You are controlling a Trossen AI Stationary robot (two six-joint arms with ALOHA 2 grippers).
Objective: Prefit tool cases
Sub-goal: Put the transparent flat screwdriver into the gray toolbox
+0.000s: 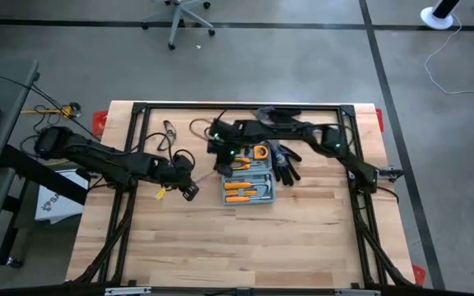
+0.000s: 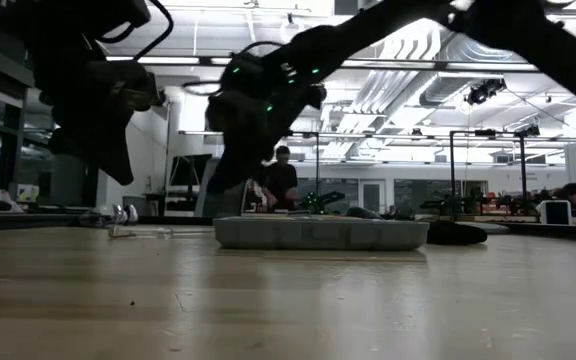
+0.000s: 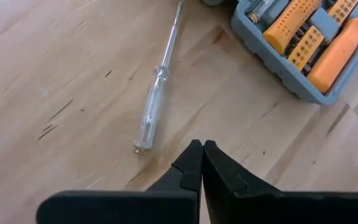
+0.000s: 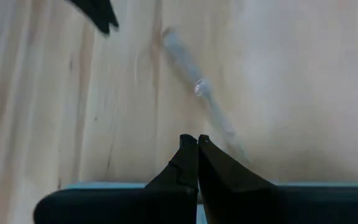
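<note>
The grey-blue tool case (image 1: pixel 248 182) lies open and flat on the wooden table, with orange-handled tools in its tray; the low view shows its side wall (image 2: pixel 318 232). A clear-handled screwdriver (image 3: pixel 157 93) lies on the wood to the left of the case and appears blurred in the right wrist view (image 4: pixel 199 93). My left gripper (image 3: pixel 201 147) is shut and hovers above the table left of the case (image 1: pixel 189 191), close to the screwdriver's handle end. My right gripper (image 4: pixel 196 140) is shut too, pointing down over the case's far left corner (image 1: pixel 219 158).
Black-and-grey work gloves (image 1: pixel 285 161) lie against the case's far right side. Loose cables (image 1: pixel 171 131) sit at the far left of the table. A black frame (image 1: pixel 245 106) runs along the table's edges. A person (image 2: pixel 280 180) stands in the room behind.
</note>
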